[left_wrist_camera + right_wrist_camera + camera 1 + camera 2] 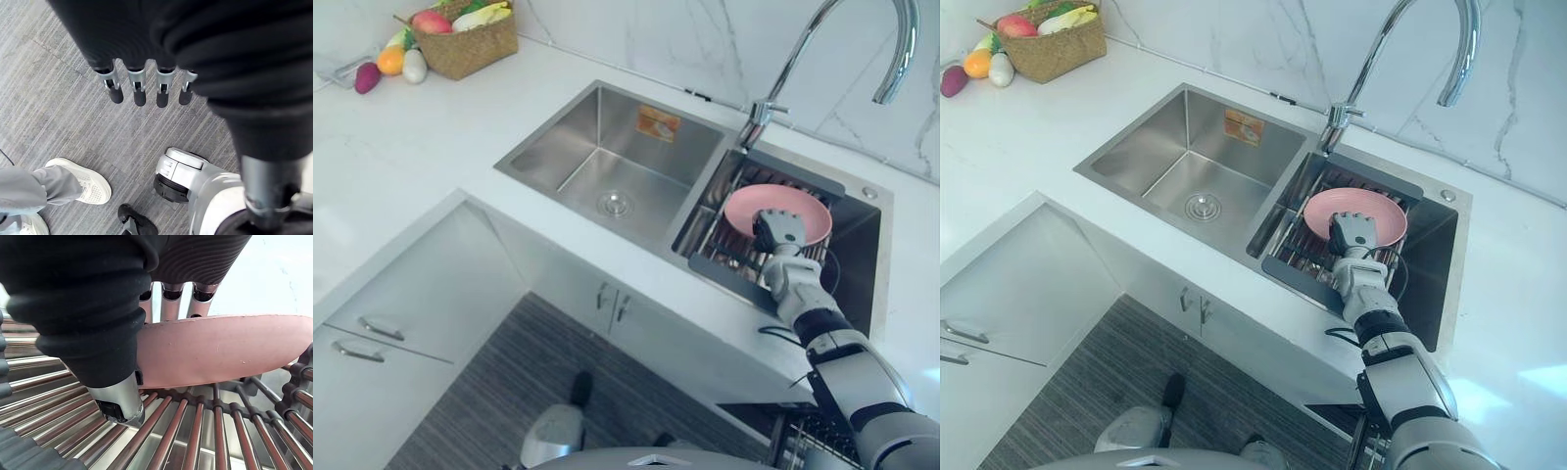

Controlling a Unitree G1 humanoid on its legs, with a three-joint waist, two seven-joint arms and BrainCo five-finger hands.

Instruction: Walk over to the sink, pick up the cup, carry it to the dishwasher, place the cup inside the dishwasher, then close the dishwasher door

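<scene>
right hand (779, 235) is down in the sink. the near rim of a pink dish (773, 201) sits between its fingers (168, 303) on top and its thumb (120, 401) underneath, so it is holding the dish. i see no cup; the pink dish is the thing it has. left hand (139, 93) hangs over the floor with straight, loose fingers and holds nothing. a person's white shoe (83, 183) is on the floor past it. all round the right hand is the big white counter (391, 147). the steel sink (563, 147) has two bowls: the hand is in one, and the other, with the drain, is off to the hand's left. the tall bent tap (822, 44) stands past the hand, on the far side. right under the hand is a rack (210, 431) of thin bars, and the dish lies on it. i think the dish is hard, smooth and light. it could slip if wet, and it could chip or break if dropped. the rim looks like the best place to hold, fingers above and thumb below. the one label is a small orange sticker (658, 123) on the far wall of the other bowl, well to the hand's left. its writing is too small to read.
</scene>
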